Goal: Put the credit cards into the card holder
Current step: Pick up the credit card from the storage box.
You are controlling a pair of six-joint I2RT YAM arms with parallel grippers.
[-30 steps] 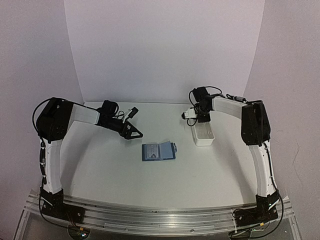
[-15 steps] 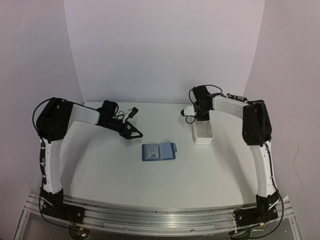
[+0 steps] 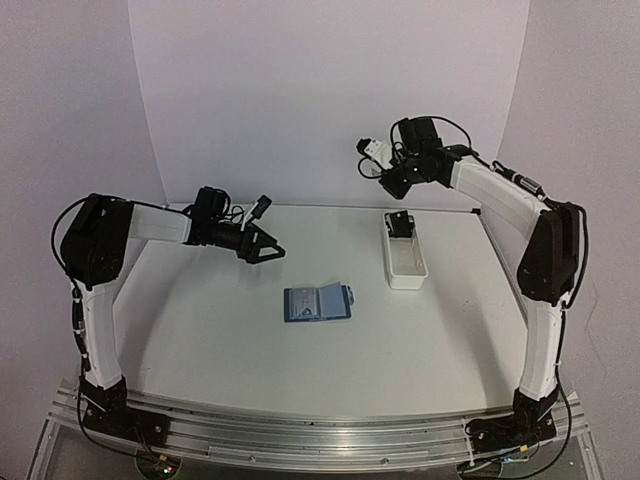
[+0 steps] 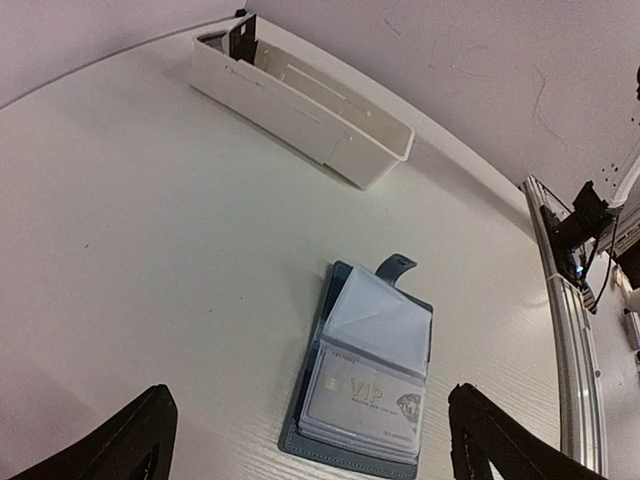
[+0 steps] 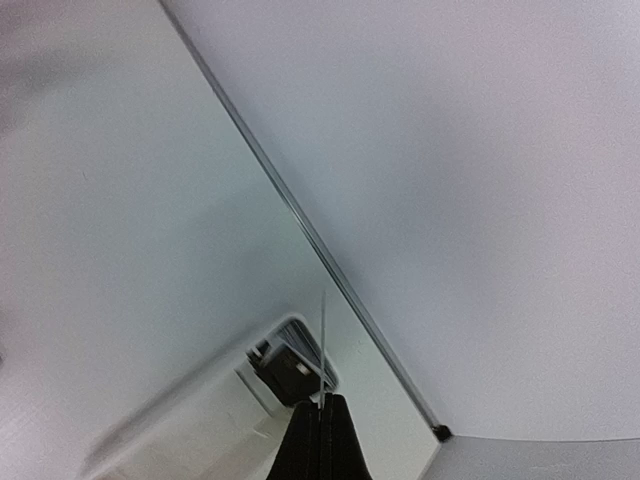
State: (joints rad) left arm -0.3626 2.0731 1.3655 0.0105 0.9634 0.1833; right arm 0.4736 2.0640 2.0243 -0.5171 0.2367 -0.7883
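Note:
The blue card holder (image 3: 318, 302) lies open on the table, flap tab to the right. In the left wrist view it (image 4: 345, 455) shows clear sleeves and a silver VIP card (image 4: 365, 398) in the front sleeve. My left gripper (image 3: 268, 254) is open and empty, up and left of the holder; its fingers (image 4: 135, 440) straddle the holder in the view. My right gripper (image 3: 390, 182) is raised high above the far end of the white tray (image 3: 408, 268). It is shut on a thin card (image 5: 323, 340) seen edge-on. More cards (image 3: 401, 224) stand in the tray's far end.
The long white tray (image 4: 300, 100) lies right of the holder, with a dark card stack (image 5: 290, 365) at its far end. A white backdrop wall rises behind the table. The metal base rail (image 4: 570, 330) runs along the near edge.
My right gripper has risen from the tray's far end to well above it, holding a card. My left gripper has shifted slightly up and stayed open.

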